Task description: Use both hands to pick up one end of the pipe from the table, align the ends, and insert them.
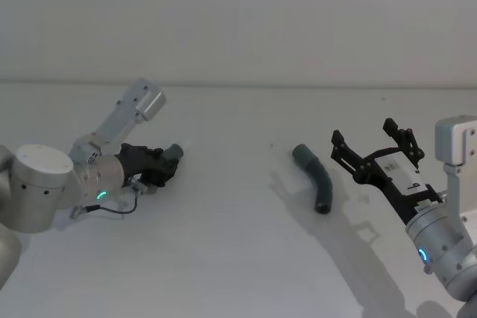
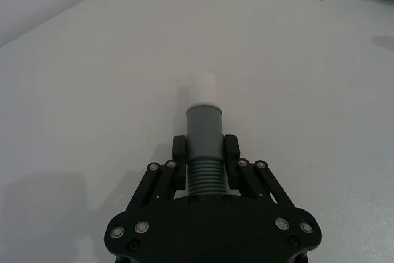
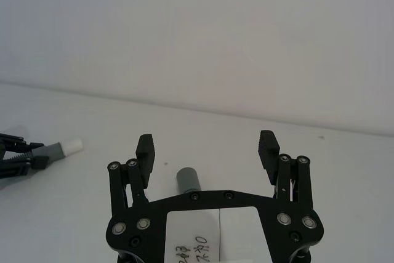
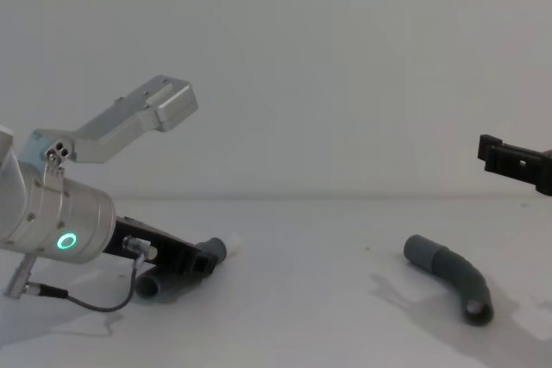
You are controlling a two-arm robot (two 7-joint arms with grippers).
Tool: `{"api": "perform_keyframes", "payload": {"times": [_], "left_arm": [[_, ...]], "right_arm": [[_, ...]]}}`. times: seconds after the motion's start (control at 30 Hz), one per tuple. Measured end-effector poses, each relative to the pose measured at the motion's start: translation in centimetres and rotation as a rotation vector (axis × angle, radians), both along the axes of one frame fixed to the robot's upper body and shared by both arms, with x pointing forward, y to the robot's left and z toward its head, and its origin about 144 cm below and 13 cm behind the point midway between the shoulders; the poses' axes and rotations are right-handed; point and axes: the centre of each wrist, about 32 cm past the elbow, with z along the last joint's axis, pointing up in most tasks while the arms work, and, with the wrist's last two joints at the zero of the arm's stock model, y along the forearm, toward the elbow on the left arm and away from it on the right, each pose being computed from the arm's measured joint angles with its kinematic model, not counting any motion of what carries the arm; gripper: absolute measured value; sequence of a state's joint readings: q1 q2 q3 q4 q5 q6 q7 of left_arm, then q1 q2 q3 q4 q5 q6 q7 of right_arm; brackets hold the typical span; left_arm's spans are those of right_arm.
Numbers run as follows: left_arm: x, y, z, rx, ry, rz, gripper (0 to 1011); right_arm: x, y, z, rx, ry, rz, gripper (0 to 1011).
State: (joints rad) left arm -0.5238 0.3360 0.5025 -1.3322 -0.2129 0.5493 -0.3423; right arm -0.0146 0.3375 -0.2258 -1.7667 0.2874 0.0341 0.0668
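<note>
Lowering your right gripper (image 3: 207,141), jaws apart, centre it over the plain pipe piece (image 1: 314,176); the left gripper (image 2: 205,149) has jaws clamped on the white-tipped piece (image 2: 203,129).

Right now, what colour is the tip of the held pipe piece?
The tip is white, clearest in the left wrist view.

Your left gripper (image 2: 205,146) is showing black linked fingers (image 2: 233,152) and silver screws (image 2: 142,226). Its silver cylindrical wrist (image 4: 60,217), lower left, is glowing a green ring (image 4: 66,241) and trailing a thin black cable (image 4: 86,302). Your right gripper (image 3: 207,146) is wearing a white handwritten label (image 3: 234,238).
</note>
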Motion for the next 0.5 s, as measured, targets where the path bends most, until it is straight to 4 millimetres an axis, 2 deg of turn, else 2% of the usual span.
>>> {"api": "perform_keyframes", "payload": {"times": [0.5], "left_arm": [[0.00, -0.03, 0.00, 0.001, 0.001, 0.001, 351]], "right_arm": [[0.67, 0.26, 0.23, -0.010, 0.007, 0.020, 1002]]}}
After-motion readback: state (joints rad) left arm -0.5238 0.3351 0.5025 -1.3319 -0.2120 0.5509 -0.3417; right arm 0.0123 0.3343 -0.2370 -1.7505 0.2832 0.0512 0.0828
